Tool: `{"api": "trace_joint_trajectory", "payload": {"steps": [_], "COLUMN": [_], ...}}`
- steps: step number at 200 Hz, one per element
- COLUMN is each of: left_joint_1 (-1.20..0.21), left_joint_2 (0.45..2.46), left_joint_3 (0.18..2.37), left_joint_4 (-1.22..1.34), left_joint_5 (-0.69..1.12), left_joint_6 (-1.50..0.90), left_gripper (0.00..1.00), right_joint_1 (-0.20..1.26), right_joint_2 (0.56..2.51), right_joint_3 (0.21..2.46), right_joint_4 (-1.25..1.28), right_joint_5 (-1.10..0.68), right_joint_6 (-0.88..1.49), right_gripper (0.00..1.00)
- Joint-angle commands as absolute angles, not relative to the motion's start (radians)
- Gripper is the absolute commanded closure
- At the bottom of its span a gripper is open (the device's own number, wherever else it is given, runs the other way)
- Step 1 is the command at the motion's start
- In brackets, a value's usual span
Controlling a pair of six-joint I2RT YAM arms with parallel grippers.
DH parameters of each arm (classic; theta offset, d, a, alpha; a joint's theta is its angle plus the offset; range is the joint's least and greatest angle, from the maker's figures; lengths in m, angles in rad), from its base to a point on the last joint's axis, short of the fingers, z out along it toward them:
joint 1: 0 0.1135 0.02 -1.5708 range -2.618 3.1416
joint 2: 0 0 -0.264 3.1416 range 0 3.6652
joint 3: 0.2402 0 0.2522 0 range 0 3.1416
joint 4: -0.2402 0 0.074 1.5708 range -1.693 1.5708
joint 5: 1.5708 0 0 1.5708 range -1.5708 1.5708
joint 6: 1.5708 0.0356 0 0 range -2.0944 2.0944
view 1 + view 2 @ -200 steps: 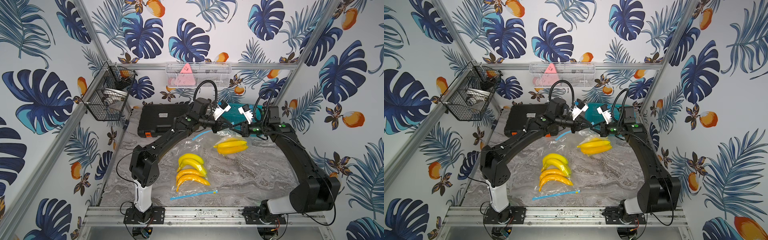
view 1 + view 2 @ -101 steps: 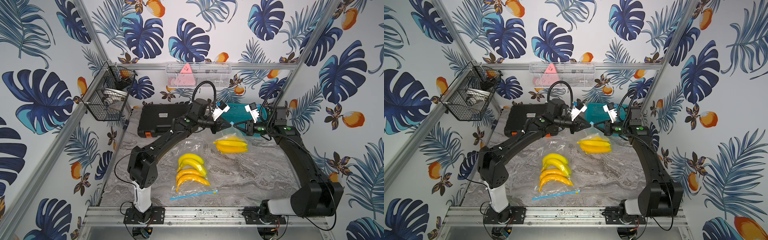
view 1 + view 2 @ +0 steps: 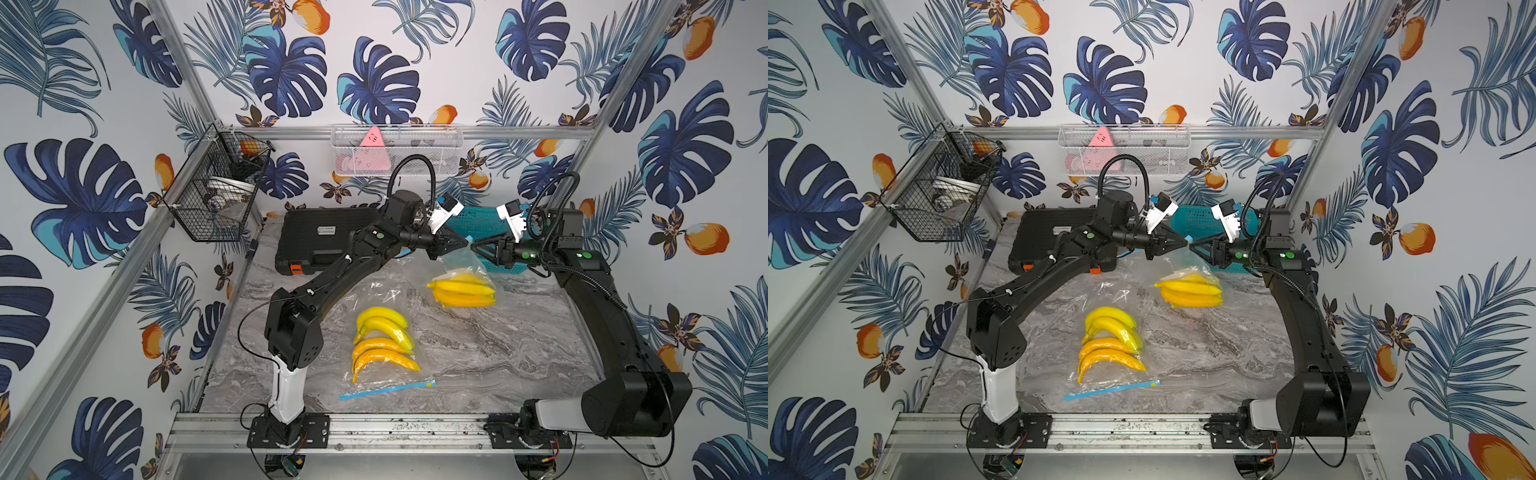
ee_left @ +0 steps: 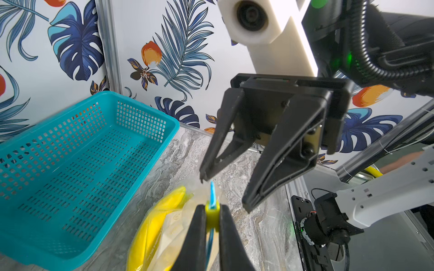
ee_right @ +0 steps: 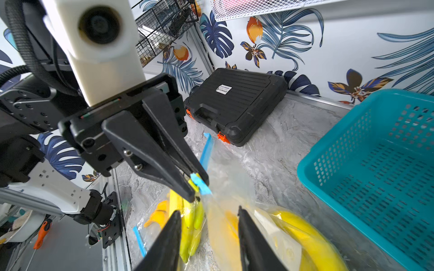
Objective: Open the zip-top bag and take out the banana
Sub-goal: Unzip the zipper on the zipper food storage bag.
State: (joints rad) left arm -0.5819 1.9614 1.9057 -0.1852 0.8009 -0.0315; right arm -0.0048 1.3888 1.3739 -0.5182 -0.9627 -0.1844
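The left gripper [image 3: 462, 245] is closed tight on the yellow slider [image 4: 212, 209] of the zip-top bag [image 3: 467, 266]. The bag hangs near the back edge of the table [image 3: 498, 345], just in front of the teal basket [image 4: 70, 164]. The bananas [image 3: 461, 291] lie low inside the bag. The right gripper [image 4: 225, 191] is about half open just beside the zip and holds nothing.

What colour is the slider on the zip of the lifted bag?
The slider is yellow; best seen in the left wrist view.
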Motion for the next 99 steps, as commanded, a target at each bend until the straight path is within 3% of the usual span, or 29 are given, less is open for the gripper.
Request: {"api": "trace_joint_trajectory", "payload": {"steps": [1, 37, 99], "left_joint_1": [-0.580, -0.580, -0.580], "left_joint_2": [1.959, 1.959, 1.962], "left_joint_3": [1.913, 1.918, 1.916], "left_joint_4": [-0.154, -0.169, -0.161], "left_joint_5": [0.830, 0.846, 0.851], "left_joint_6": [-0.049, -0.038, -0.043], "left_gripper": [1.00, 1.00, 1.00], "right_joint_1": [-0.017, -0.028, -0.026], "right_joint_2": [1.403, 1.426, 1.436], "right_joint_3": [1.392, 1.414, 1.401], "right_joint_4": [-0.535, -0.525, -0.455], "right_joint_5": [-0.982, -1.030, -1.121], "right_joint_6": [-0.223, -0.229, -0.164], "right_gripper": [0.52, 0.53, 0.66]}}
